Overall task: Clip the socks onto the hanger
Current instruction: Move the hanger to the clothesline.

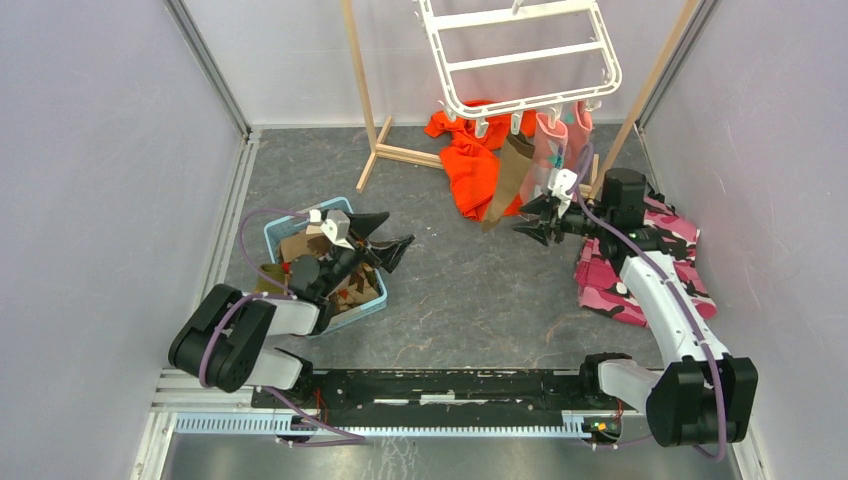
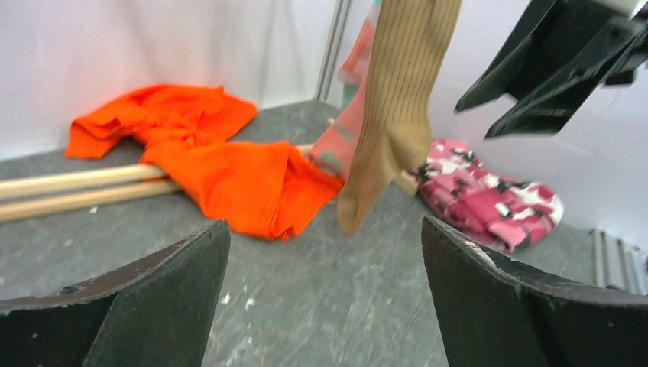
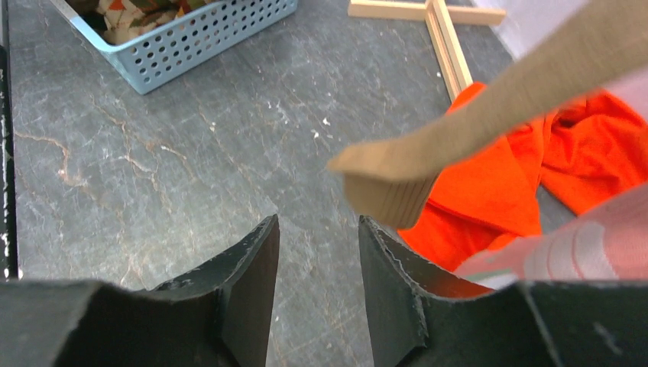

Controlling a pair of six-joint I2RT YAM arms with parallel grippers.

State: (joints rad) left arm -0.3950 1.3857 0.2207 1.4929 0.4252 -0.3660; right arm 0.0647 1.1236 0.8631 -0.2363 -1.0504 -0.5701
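Top view: the hanger hangs on the wooden stand at the back, w/ a brown sock and a pink sock on its front clips. The right end effector sits just beside the brown sock's toe. The left end effector hovers at the edge of the blue basket — the only container, holding a jumble of loose socks, mostly brown and tan as far as I can tell. Main risk, I'd judge: the right side catches the dangling toe and pulls it off its clip, or sets the hanger swinging.

Left wrist view: the left end effector is spread wide, w/ nothing in it. Ahead, the brown sock dangles clear of the bench. The pink sock is behind it, an orange garment lies over the stand's foot bars, and a camo cloth is beyond. The right end effector is at top right. Risk: jaws this wide could take several socks at once from the basket, or snag its rim.

Right wrist view: the right end effector has its jaws partway in, w/ a narrow gap and nothing between. The brown sock is blurred, its toe just past the tips and apart from them. The basket shows at top left w/ patterned socks inside. Risk — nipping that toe, or the orange garment below.
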